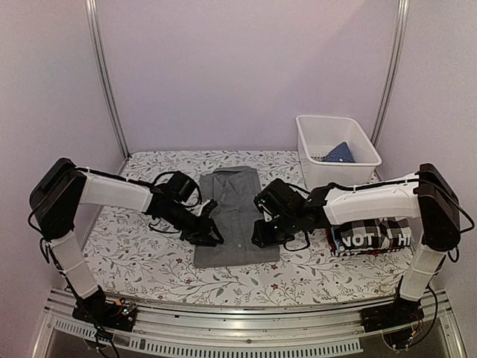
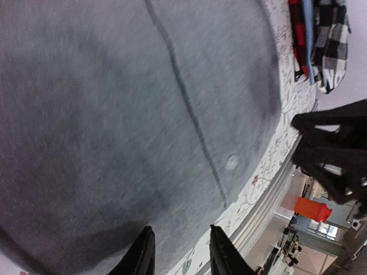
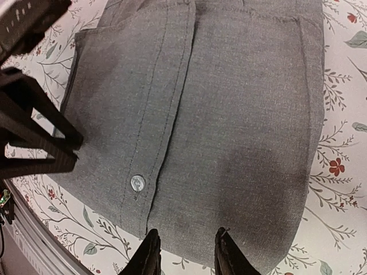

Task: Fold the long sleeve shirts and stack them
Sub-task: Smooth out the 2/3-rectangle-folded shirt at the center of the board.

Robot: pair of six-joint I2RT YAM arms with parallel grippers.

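A plain grey button-up shirt (image 1: 235, 216) lies folded into a long rectangle on the flowered table, collar at the far end. My left gripper (image 1: 211, 235) hovers at its near left edge, jaws apart with nothing between them (image 2: 180, 252). My right gripper (image 1: 261, 235) stands open over the near right part, above the hem (image 3: 186, 255). The grey cloth (image 2: 143, 114) fills the left wrist view, and its button placket (image 3: 137, 183) shows in the right wrist view. A stack of folded shirts (image 1: 373, 239), with a dark one lettered "NOT" and a checked one, sits under my right arm.
A white basket (image 1: 358, 138) stands at the far right with a blue cloth (image 1: 340, 153) in it. The table's near edge and metal rail (image 1: 238, 313) run just below the shirt's hem. Metal frame posts (image 1: 104, 74) rise at the back corners.
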